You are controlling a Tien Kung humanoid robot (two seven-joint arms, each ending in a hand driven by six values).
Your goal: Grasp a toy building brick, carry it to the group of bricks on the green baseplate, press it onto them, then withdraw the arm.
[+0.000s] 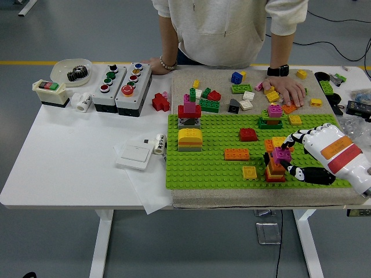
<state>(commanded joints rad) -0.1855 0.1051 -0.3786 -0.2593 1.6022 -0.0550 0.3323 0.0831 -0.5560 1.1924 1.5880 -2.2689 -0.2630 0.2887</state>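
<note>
A green baseplate (pixel 214 168) lies on a beige mat and carries several brick stacks. My right hand (pixel 293 155) comes in from the right and is shut on a magenta brick (pixel 282 154). It holds the brick on top of an orange and red stack (pixel 275 169) near the plate's front right. A red brick (pixel 248 134), an orange brick (pixel 236 154) and a small yellow brick (pixel 250 172) sit on the plate near it. A yellow and orange stack (pixel 189 139) stands at the plate's left. My left arm is out of view.
A person stands at the far side with one hand (pixel 288 90) resting among loose bricks (pixel 240 88) on the mat and the other (pixel 155 63) on the table. Button boxes (pixel 122 81), a white switch plate (pixel 134 156) and a bowl with a gear (pixel 72 71) are at the left.
</note>
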